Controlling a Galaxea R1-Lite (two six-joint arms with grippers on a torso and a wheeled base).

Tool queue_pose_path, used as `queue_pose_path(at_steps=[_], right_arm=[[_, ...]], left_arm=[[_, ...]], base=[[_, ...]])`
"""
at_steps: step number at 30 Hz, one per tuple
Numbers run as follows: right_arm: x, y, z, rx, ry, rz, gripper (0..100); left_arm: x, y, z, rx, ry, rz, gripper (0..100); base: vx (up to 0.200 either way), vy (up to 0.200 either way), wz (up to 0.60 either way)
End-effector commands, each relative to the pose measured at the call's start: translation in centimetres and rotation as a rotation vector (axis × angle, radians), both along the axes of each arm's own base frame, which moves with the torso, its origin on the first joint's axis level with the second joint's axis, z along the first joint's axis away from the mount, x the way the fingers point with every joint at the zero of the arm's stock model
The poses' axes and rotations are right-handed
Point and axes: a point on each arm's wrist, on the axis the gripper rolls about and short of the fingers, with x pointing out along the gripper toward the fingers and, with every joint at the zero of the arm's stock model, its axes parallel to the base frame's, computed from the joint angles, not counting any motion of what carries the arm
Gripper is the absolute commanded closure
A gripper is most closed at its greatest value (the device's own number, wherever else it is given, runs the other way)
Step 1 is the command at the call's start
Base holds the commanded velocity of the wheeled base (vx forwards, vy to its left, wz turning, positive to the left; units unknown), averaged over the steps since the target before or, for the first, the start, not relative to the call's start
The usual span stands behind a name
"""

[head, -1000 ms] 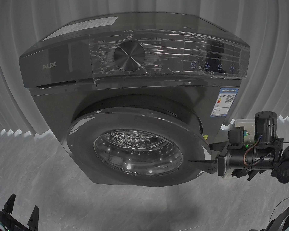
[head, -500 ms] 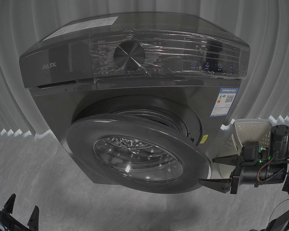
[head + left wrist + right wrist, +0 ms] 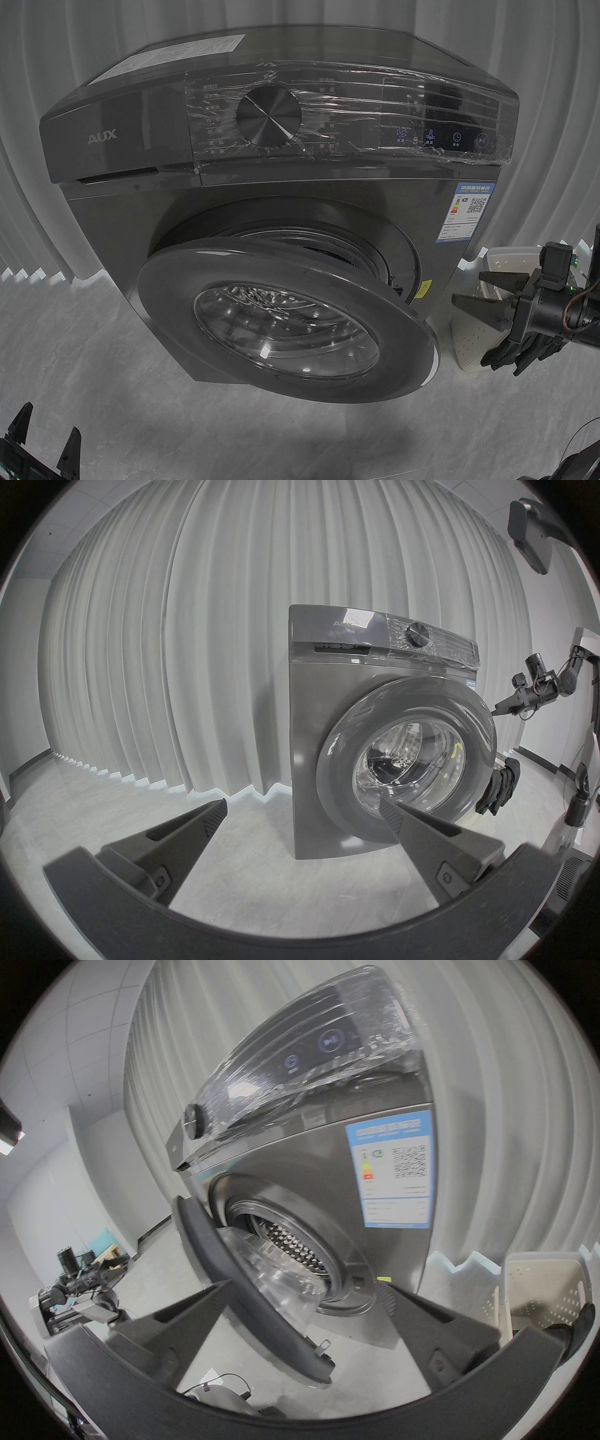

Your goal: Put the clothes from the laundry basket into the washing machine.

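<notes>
The front-loading washing machine [image 3: 281, 181] is seen on a pale floor [image 3: 94, 356] before a pleated curtain [image 3: 556, 94]. Its round door [image 3: 287, 319] is swung partly ajar, and the drum [image 3: 325, 239] is exposed in the gap above it. The white laundry basket [image 3: 469, 344] is placed on the floor just beside the machine's right side. Dark clothes [image 3: 522, 359] are draped over the basket's rim. The right pincer [image 3: 489, 294] is held in front of the basket, near the door's free edge but apart from it, its fingers spread and nothing gripped. The left pincer [image 3: 45, 437] is kept low, well apart from the machine, its fingers likewise spread and empty.
</notes>
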Motion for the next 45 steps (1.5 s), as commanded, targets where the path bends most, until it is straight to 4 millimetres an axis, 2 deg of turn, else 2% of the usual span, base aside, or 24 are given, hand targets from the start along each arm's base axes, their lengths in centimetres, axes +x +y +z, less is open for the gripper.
queue_pose_path(at_steps=[1,10,14,26,34,39,45], right_arm=[[1.3,-0.3,-0.6,-0.014,0.028,-0.055,100],[3.3,0.8,-2.5,-0.046,0.110,-0.044,100],[3.8,0.9,-2.9,-0.063,0.126,-0.067,100],[0.8,3.4,-5.2,-0.109,0.201,0.081,100],[-1.2,3.0,-4.5,-0.090,0.171,0.116,100],[-0.5,2.8,-4.4,-0.090,0.169,0.079,100],[1.3,4.0,-5.0,-0.109,0.199,0.073,100]], left_arm=[[0.0,0.0,-0.5,-0.001,0.000,0.000,0],[0.0,0.0,-0.5,-0.001,0.000,0.000,0],[0.0,0.0,-0.5,-0.001,0.000,0.000,0],[0.0,0.0,-0.5,0.001,0.000,0.000,0],[0.0,0.0,-0.5,0.001,-0.002,0.000,0],[0.0,0.0,-0.5,0.001,-0.002,0.000,0],[0.0,0.0,-0.5,0.001,0.000,0.000,0]], base=[[0.000,0.000,0.00],[0.000,0.000,0.00],[-0.200,0.000,0.00],[-0.033,0.000,0.00],[0.000,0.000,0.00],[0.000,0.000,0.00],[-0.167,0.000,0.00]])
